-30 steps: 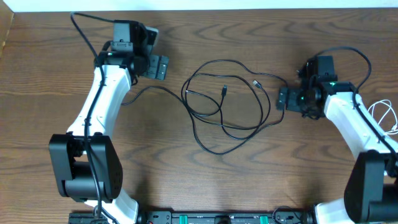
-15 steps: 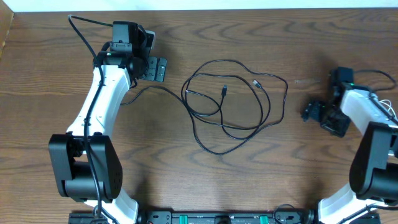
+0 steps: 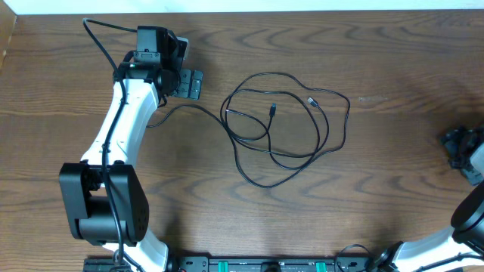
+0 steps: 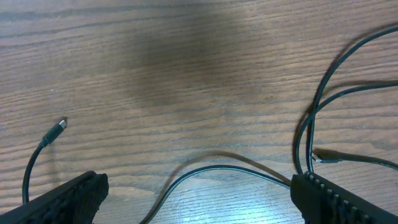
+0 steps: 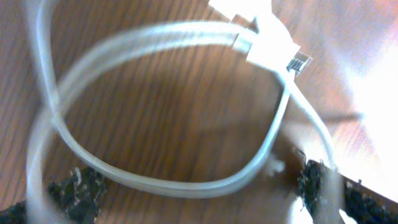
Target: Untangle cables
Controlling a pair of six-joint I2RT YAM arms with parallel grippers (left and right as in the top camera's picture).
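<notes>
Several thin black cables (image 3: 265, 74) lie in overlapping loops at mid-table, with two small plugs (image 3: 273, 109) inside the loops. My left gripper (image 3: 198, 83) stands open at their upper left. In the left wrist view one black cable (image 4: 217, 167) runs along the wood between the open fingers (image 4: 68, 199) without touching them, and a loose plug (image 4: 60, 124) lies to the left. My right gripper (image 3: 454, 143) is at the table's right edge, open. In the right wrist view a blurred white cable (image 5: 161, 31) loops just ahead of the right gripper (image 5: 196, 193), its white plug (image 5: 277, 45) at top right.
The left arm's own thick black cord (image 3: 102, 34) arcs behind it at the back left. More loops of black cable (image 4: 314, 112) cross on the right of the left wrist view. The table's pale edge (image 5: 373, 74) shows beside the white cable.
The right arm has swung from beside the black loops out to the table's right edge, over the white cable. The left arm and the black cables have not moved.
</notes>
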